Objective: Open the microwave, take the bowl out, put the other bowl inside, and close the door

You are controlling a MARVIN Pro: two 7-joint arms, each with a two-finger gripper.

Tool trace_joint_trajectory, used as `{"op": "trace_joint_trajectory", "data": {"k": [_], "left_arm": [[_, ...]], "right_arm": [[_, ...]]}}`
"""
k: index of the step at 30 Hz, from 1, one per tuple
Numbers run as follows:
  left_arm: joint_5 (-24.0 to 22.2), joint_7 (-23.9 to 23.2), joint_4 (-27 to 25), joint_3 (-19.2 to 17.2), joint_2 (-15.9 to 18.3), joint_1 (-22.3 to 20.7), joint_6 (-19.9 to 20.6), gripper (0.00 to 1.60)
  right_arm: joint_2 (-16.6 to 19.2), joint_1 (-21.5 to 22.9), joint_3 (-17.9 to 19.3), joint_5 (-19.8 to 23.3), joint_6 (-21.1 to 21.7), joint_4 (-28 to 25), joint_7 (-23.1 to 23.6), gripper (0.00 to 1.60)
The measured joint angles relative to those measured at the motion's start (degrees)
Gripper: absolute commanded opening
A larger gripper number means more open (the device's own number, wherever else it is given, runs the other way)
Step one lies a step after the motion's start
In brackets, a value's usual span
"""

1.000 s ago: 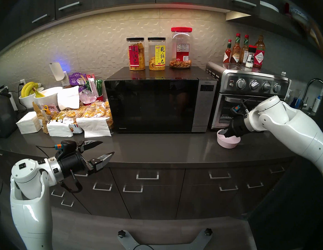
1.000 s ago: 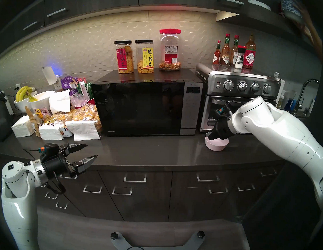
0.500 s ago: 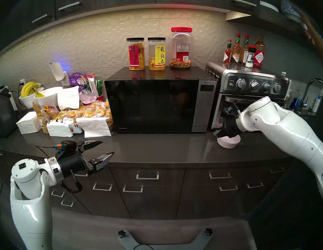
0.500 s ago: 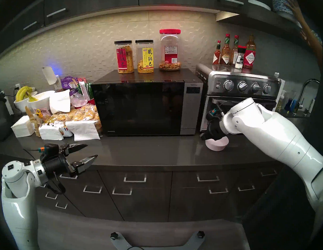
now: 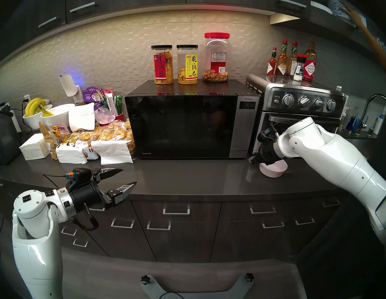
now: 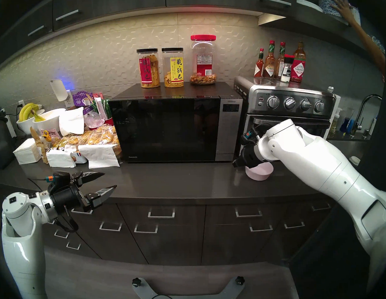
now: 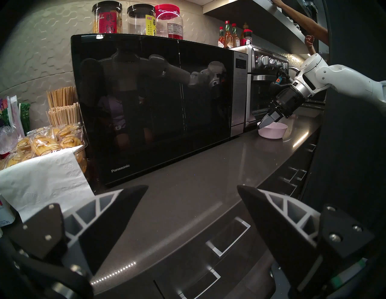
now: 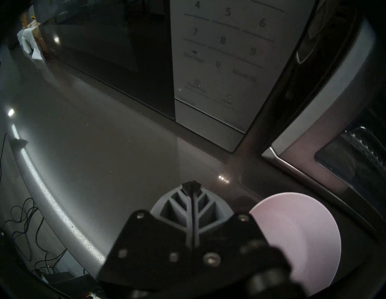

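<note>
The black Panasonic microwave (image 5: 187, 126) stands at the middle of the counter with its glass door (image 7: 156, 108) closed. The white bowl is hidden. The pale pink bowl (image 5: 274, 170) sits upright on the counter in front of the toaster oven. My right gripper (image 5: 251, 161) is shut and empty. It hangs just past the pink bowl's (image 8: 296, 240) left rim and points at the microwave's lower right corner below the control strip (image 8: 225, 62). My left gripper (image 5: 128, 177) hovers open and empty over the counter's front left.
A steel toaster oven (image 5: 296, 120) stands right of the microwave with sauce bottles (image 5: 291, 61) on top. Three jars (image 5: 187, 63) stand on the microwave. Snack packs, napkins and banana bowls (image 5: 78, 132) crowd the left. A person's arm (image 5: 369, 37) reaches to the upper right shelf.
My right gripper, still shut, has moved left from over the pink bowl's inside to just past its left rim, towards the microwave. A person's arm has come further into view at the upper right.
</note>
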Motion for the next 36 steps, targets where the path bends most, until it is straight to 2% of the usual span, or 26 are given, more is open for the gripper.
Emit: {"op": "trace_joint_trajectory", "data": {"k": [16, 36], "left_arm": [[0.0, 0.0, 0.0, 0.0, 0.0, 0.0, 0.0, 1.60], [0.0, 0.0, 0.0, 0.0, 0.0, 0.0, 0.0, 1.60]], "right_arm": [[-4.7, -0.3, -0.1, -1.1, -2.0, 3.8, -3.4, 0.00], [-7.9, -1.9, 1.0, -1.0, -6.2, 6.1, -7.7, 0.00]]}}
